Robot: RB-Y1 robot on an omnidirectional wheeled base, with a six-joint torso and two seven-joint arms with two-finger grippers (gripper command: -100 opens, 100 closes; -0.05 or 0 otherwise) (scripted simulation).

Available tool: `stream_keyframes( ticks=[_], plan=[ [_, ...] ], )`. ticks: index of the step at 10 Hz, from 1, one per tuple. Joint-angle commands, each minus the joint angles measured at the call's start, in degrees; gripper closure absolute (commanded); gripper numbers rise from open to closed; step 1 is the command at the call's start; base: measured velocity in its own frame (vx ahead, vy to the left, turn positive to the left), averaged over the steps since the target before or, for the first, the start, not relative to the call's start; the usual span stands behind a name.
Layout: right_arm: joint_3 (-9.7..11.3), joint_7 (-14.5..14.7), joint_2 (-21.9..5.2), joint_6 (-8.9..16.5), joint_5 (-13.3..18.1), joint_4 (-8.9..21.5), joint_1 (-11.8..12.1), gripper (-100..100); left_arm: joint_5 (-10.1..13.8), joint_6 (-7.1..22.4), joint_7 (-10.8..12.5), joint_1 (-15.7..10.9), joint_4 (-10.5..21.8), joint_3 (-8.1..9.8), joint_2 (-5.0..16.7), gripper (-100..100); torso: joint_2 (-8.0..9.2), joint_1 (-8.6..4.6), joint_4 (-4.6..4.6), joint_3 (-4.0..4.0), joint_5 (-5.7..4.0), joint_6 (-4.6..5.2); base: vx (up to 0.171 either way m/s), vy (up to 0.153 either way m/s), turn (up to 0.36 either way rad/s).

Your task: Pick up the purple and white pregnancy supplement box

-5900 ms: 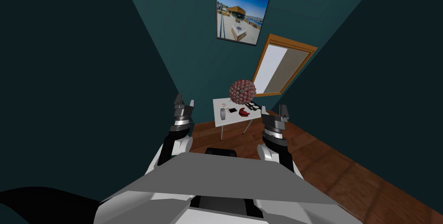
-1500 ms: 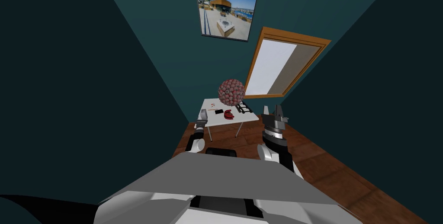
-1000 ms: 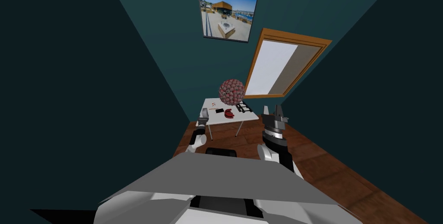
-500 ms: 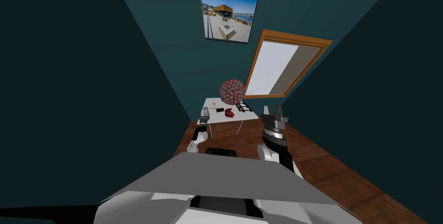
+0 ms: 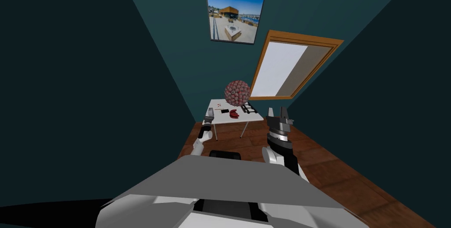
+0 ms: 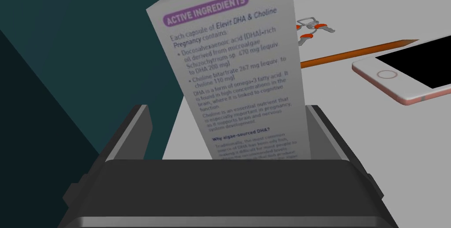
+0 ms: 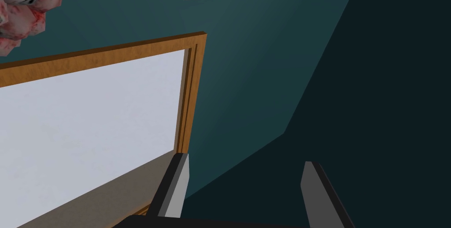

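Both left gripper [image 6: 227,108] blades wide, straddling white-purple box [image 6: 238,71] standing at table [image 6: 352,23] edge, so side grab fits; no squeeze yet. Right gripper [image 7: 244,159] parked, spread too.

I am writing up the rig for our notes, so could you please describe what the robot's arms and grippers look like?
The left arm is white with a dark joint; the right forearm is dark with a silver ring. The left gripper and right gripper are dark boxes, each with two thin, light grey, blade-like fingers.
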Motion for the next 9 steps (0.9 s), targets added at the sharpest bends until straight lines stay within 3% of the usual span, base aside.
stream_keyframes(
  ticks=[1, 3, 4, 6, 7, 8, 9],
  plan=[
    [0.00, 0.00, 0.00, 0.00, 0.00, 0.00, 0.00, 0, -1.04, -0.54, 0.94, -2.86, 2.86, 0.96, -0.21, -100, 0.00, 0.00, 0.00, 0.00, 0.00, 0.00, -0.068, -0.001, 0.045],
    [0.00, 0.00, 0.00, 0.00, 0.00, 0.00, 0.00, 0, -1.04, -0.54, 0.94, -4.42, 5.76, 0.96, -0.21, -100, 0.00, -0.03, 0.01, 0.01, -0.01, 0.01, -0.024, -0.004, -0.001],
    [0.00, 0.00, 0.00, 0.00, 0.00, 0.00, 0.00, 0, -3.16, -1.46, 2.94, -7.25, 8.33, 2.93, -0.25, -100, -0.08, -0.03, -0.01, -0.04, -0.01, 0.00, -0.054, 0.005, 0.085],
    [0.00, 0.00, 0.00, 0.00, 0.00, 0.00, 0.00, 0, -3.16, -1.46, 2.94, -10.22, 11.84, 2.93, -0.25, -100, 0.07, -0.01, 0.02, 0.05, 0.00, 0.00, -0.054, -0.001, 0.027],
    [0.00, 0.00, 0.00, 0.00, 0.00, 0.00, 0.00, 0, -3.16, -1.46, 2.94, -10.22, 12.31, 2.93, -0.25, -100, 0.01, -0.03, 0.01, 0.02, -0.01, 0.01, -0.006, -0.001, -0.011],
    [0.00, 0.00, 0.00, 0.00, 0.00, 0.00, 0.00, 0, -5.29, -2.37, 4.95, -12.69, 14.33, 4.91, -0.28, -100, -0.08, -0.03, -0.01, -0.04, -0.01, 0.00, -0.053, -0.007, 0.101],
    [0.00, 0.00, 0.00, 0.00, 0.00, 0.00, 0.00, 0, -5.29, -2.37, 4.95, -14.36, 16.12, 4.91, -0.28, -100, 0.01, -0.03, 0.00, 0.01, -0.01, -0.02, -0.069, -0.003, 0.055]
  ],
)
